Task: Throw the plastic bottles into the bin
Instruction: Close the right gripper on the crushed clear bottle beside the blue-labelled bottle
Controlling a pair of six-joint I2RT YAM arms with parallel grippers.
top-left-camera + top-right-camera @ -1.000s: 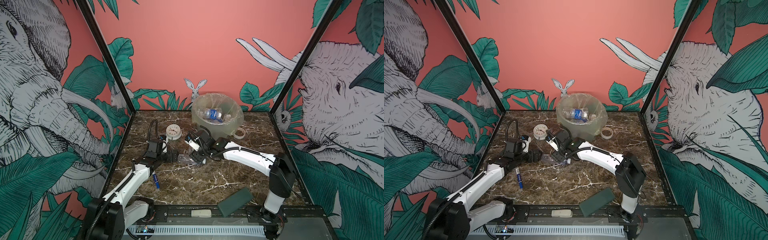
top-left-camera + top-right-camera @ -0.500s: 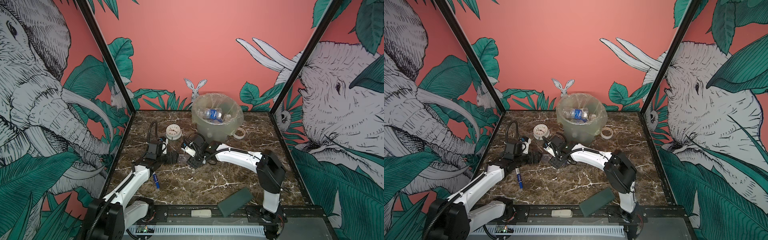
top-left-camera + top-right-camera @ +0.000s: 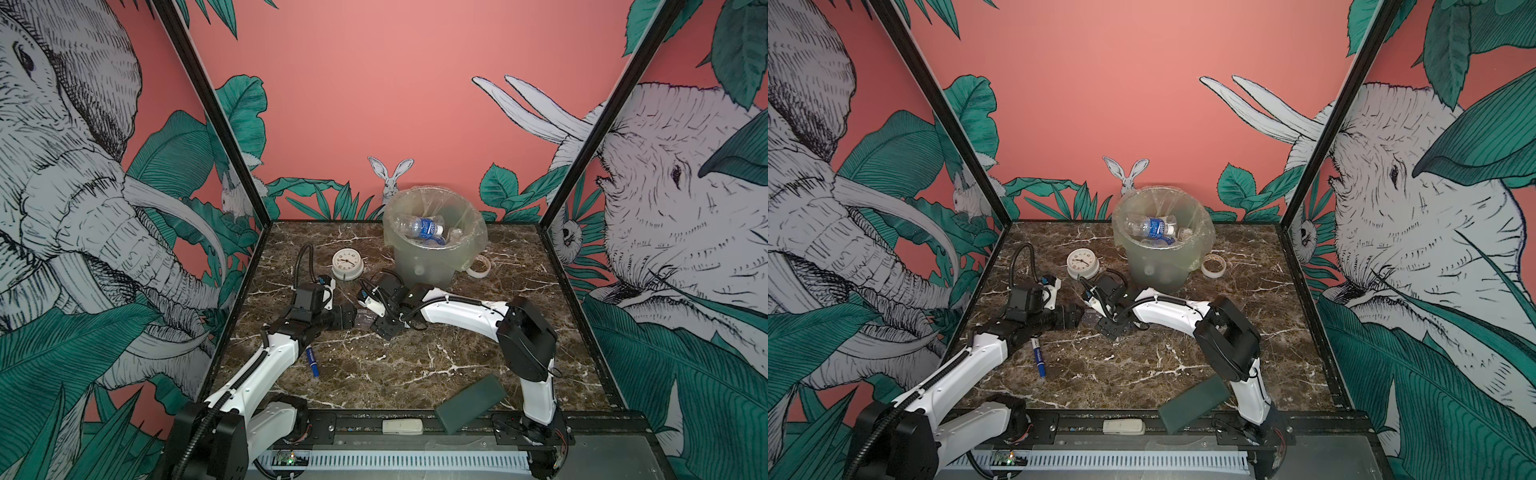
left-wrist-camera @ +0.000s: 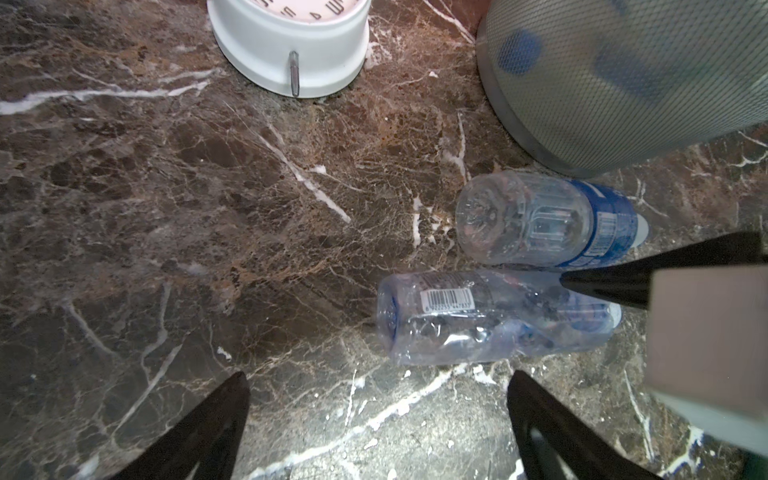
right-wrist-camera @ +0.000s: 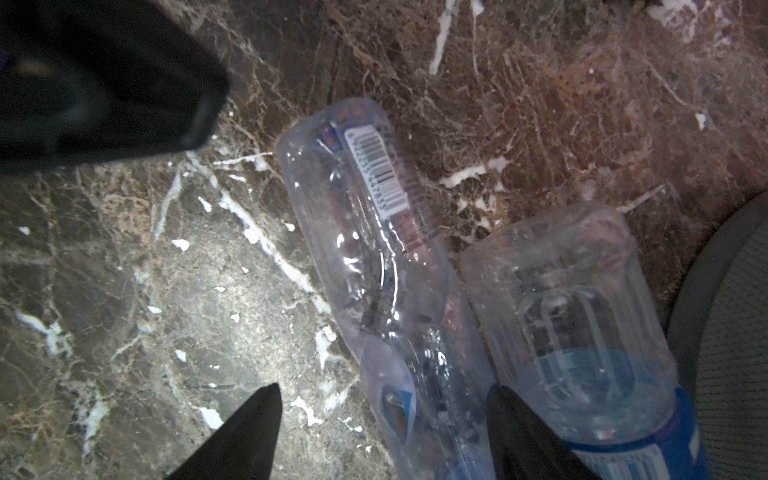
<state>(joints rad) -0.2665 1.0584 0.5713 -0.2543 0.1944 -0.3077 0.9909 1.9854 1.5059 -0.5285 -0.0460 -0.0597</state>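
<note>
Two clear plastic bottles lie side by side on the marble table in front of the bin [image 3: 419,266]. One is a crushed bottle with a barcode [image 4: 494,316] [image 5: 374,249]; the other has a blue label [image 4: 544,224] [image 5: 582,311]. My right gripper [image 5: 384,388] [image 3: 380,324] is open and straddles the crushed bottle's cap end, one finger [image 5: 528,436] between the two bottles. My left gripper [image 4: 378,376] [image 3: 353,318] is wide open and empty, just short of the crushed bottle's base. Inside the bin lie several more bottles [image 3: 424,228] [image 3: 1154,227].
A round white clock [image 3: 348,264] stands left of the bin and a white tape roll [image 3: 478,266] right of it. A blue marker [image 3: 312,361] lies by the left arm. A dark green block [image 3: 471,403] and a white remote-like piece [image 3: 402,426] sit at the front edge.
My right arm has swung left and come down over the bottles, and its jaws have narrowed a little. The left arm has hardly moved.
</note>
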